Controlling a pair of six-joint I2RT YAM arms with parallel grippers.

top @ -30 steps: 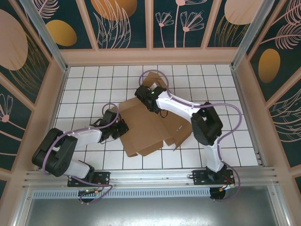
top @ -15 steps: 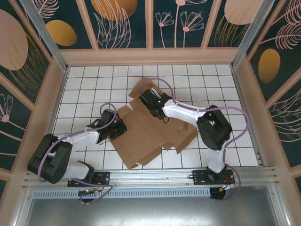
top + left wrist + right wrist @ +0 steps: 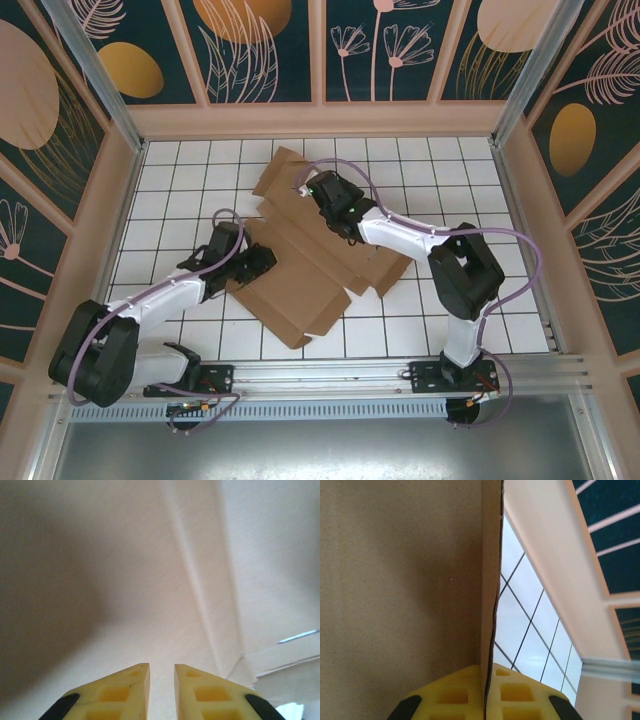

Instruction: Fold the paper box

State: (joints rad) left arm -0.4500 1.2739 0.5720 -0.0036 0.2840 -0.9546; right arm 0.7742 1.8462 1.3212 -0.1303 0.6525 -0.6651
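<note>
**Table**: white tiled surface with dark grid lines, the largest item, enclosed by pale frames and dark floral walls.

**Paper box**: plain brown corrugated sheet, unprinted, opened out and lying mostly flat across the middle of the table. One flap reaches toward 11 o'clock, one corner points toward 6 o'clock, and a stepped flap ends toward 3 o'clock. Crease lines run across its face.

**Right arm**: white with black joints. It rises from its base at 5 o'clock, bends at 3 o'clock and stretches over the box toward 12 o'clock.

**Left arm**: same make. It runs from its base at 7 o'clock toward the box's 9 o'clock edge.

**Right gripper**: sits at the 12 o'clock part of the box, beside the far flap. In the wrist view its yellow fingers are pressed together on a cardboard edge that stands upright between them, so it is pinching the paper box.

**Left gripper**: sits at the box's 9 o'clock edge. In the wrist view its yellow fingers stand a narrow gap apart with nothing between them. Pale cardboard with a crease lies close ahead; whether the tips touch it cannot be told.
</note>
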